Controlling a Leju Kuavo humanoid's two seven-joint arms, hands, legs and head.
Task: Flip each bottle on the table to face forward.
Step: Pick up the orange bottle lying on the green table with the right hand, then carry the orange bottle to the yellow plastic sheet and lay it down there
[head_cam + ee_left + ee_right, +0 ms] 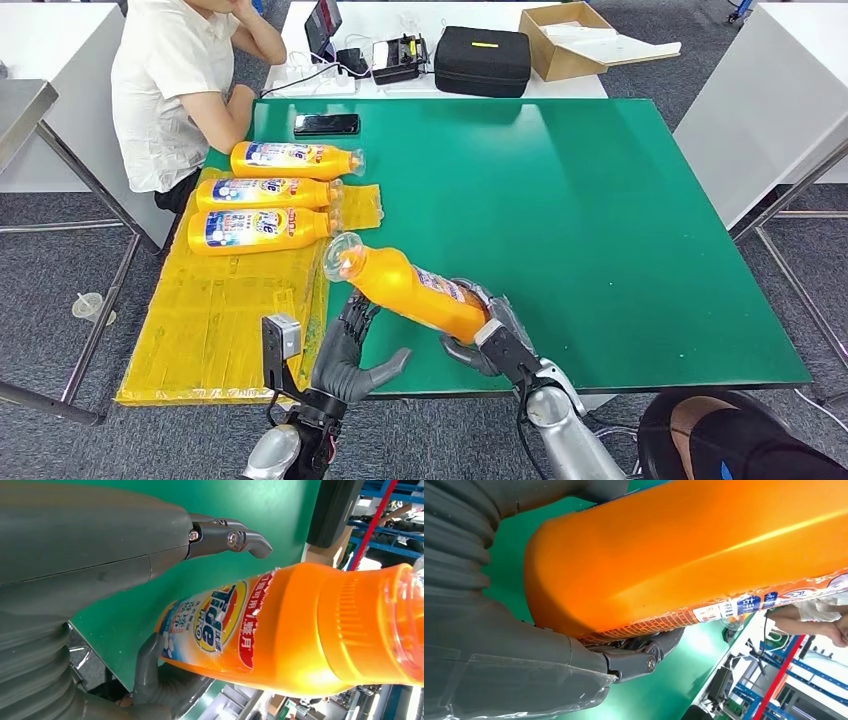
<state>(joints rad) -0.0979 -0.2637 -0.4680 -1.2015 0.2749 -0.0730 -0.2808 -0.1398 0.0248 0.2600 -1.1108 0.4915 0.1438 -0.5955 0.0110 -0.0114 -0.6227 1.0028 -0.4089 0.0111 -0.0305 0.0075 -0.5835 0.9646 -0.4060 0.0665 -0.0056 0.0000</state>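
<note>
Right hand [487, 335] fingers [462, 352] wrap the glossy orange bottle's [410, 287] base by the green surface's [600, 220] near edge; left hand [345, 350] fingers spread wide, holding nothing.

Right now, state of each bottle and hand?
Held orange bottle: lifted, tilted, base in right hand.
Three orange bottles: lying on the yellow sheet, labels up.
Right hand: grips the bottle base.
Left hand: fingers apart, beside the held bottle.
</note>
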